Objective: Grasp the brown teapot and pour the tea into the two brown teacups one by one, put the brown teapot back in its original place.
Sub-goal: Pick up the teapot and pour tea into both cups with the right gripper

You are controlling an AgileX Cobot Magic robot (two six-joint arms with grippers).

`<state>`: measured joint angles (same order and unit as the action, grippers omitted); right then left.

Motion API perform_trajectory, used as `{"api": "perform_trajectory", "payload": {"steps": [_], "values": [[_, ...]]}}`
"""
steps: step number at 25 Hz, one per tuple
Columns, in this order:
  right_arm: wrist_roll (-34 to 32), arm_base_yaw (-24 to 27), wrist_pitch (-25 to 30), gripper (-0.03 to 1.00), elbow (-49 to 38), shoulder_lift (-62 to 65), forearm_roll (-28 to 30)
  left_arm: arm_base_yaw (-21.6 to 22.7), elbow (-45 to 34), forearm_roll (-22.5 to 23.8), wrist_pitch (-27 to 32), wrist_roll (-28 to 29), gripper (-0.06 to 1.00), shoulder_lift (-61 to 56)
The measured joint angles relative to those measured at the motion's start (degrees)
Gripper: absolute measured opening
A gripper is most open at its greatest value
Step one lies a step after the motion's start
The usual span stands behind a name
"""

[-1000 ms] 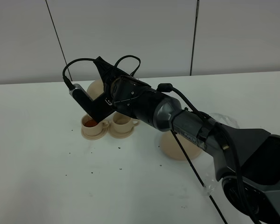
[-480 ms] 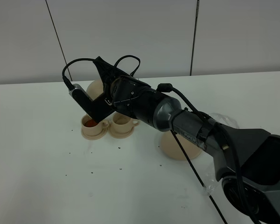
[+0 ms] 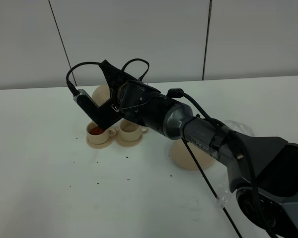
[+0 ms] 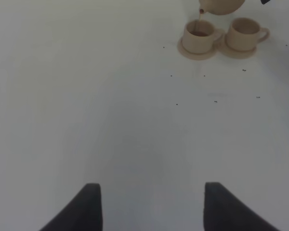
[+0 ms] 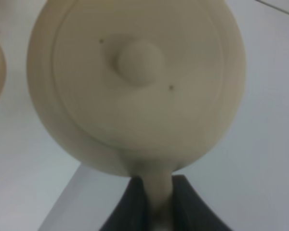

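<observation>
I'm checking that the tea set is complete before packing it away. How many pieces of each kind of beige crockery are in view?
teapot: 1
teacups: 2
small saucers: 2
large saucer: 1
Total: 6

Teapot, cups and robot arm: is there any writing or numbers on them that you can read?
No readable text anywhere in these views.
Right arm: a small pale marking on the black casing, too small and blurred to read.
Brown teapot: plain, no writing.
Teacup with tea and the other teacup: plain, no writing.
</observation>
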<state>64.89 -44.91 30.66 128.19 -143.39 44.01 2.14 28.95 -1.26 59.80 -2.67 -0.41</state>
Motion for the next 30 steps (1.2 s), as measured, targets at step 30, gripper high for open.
{"api": "perform_trajectory", "payload": {"steps": [30], "values": [[0.12,0.0,0.07,0.09,0.0,0.0,0.11,0.0,0.0,0.0,0.0,-0.02,0.53,0.0]]}}
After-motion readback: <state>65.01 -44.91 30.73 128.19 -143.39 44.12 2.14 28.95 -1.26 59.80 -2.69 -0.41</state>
